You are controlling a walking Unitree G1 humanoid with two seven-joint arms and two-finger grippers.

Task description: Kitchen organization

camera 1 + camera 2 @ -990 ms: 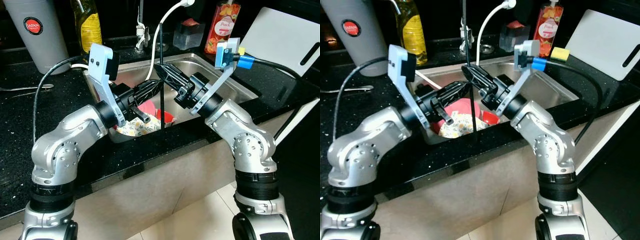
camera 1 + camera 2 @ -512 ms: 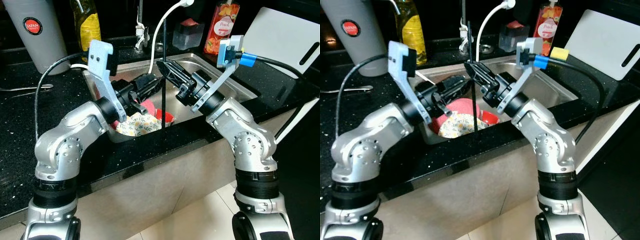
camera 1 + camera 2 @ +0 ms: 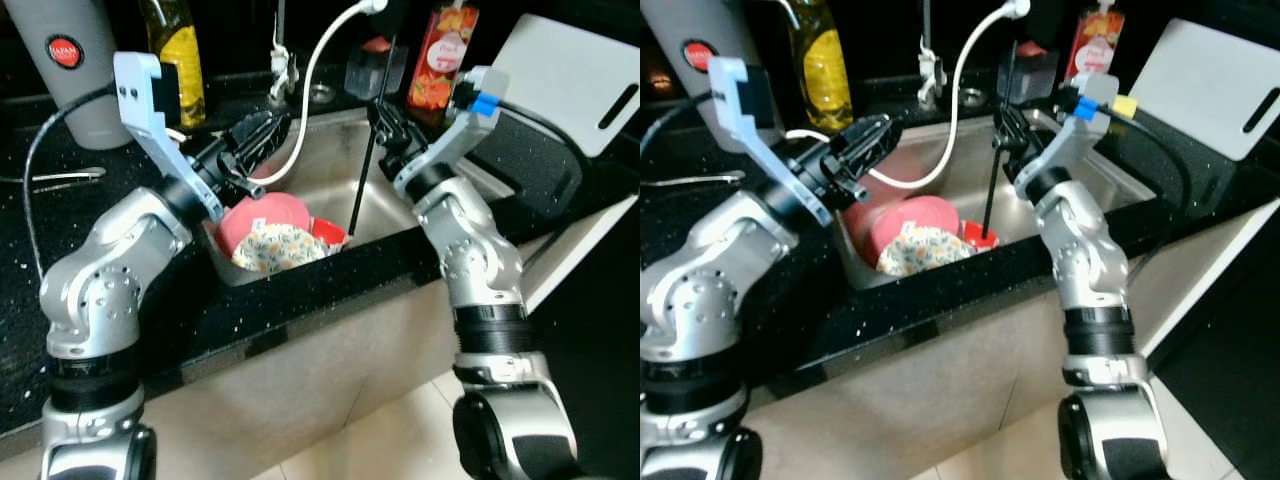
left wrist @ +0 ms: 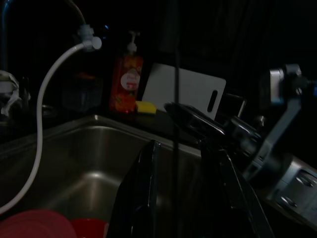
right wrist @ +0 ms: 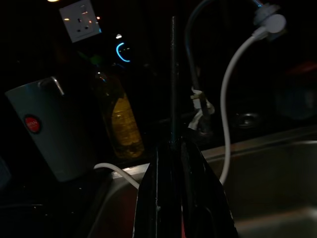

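A black speckled counter (image 3: 250,310) holds a steel sink (image 3: 330,195). The left gripper (image 3: 262,135) hovers over its left rim, fingers apart. The right gripper (image 3: 385,118) pinches a thin black rod (image 3: 362,178), nearly upright, its lower tip by a red cup (image 3: 328,231). A pink plate (image 3: 262,212) and floral cloth (image 3: 280,245) lie inside; a white hose (image 3: 310,95) hangs between the grippers

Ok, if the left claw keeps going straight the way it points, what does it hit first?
Probably the thin black rod the right claw holds, standing just beyond the left claw; depth is unclear.

Oil bottle (image 3: 172,45) — grey jug (image 3: 68,65) beside it
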